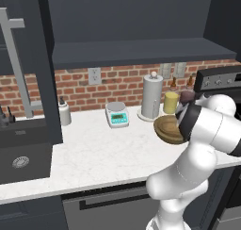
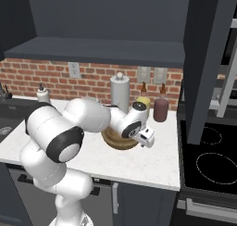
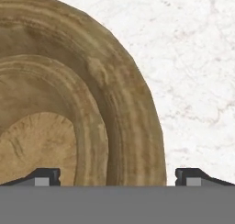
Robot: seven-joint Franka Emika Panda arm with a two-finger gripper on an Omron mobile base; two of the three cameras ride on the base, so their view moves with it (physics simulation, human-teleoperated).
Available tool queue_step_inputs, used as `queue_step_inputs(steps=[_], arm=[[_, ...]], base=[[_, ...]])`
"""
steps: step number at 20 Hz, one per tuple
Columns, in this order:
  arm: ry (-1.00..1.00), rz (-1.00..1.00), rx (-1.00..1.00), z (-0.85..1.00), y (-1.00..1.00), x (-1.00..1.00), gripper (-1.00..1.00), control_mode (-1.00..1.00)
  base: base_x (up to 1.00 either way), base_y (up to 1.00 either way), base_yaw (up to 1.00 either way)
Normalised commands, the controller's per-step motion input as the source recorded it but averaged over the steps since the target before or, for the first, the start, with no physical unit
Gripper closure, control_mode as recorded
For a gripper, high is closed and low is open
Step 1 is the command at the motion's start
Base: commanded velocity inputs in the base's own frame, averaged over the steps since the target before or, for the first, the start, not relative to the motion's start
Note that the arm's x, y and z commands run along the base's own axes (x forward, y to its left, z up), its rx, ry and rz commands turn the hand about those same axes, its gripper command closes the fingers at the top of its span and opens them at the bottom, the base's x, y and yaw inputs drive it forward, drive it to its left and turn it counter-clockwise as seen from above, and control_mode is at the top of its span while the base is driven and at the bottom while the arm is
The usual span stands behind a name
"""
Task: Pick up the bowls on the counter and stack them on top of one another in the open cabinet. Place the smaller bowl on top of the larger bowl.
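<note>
The gripper [image 3: 117, 176] hung low over the bowl [image 3: 133, 108] on the counter [image 3: 197, 71], jaws fully open astride its rim, gripping nothing.

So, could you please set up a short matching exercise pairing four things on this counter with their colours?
Things:
1. bowl
2. kitchen scale
3. paper towel roll
4. jar

Colours:
A. white
B. dark maroon
C. brown with tan rim
D. white with teal front

Pairs: 1-C, 2-D, 3-A, 4-B
</note>
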Motion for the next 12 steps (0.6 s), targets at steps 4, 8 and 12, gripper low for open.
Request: queue_step_inputs(steps=[4,8,12], arm=[[0.0,0.0,0.0,-0.15,0.03,0.0,-1.0,-1.0],[0.01,0.0,0.0,0.0,0.0,0.0,1.0,-1.0],[0.0,0.0,0.0,0.0,0.0,0.0,1.0,-1.0]], base=[[0.0,0.0,0.0],[0.0,0.0,0.0],[0.0,0.0,0.0]])
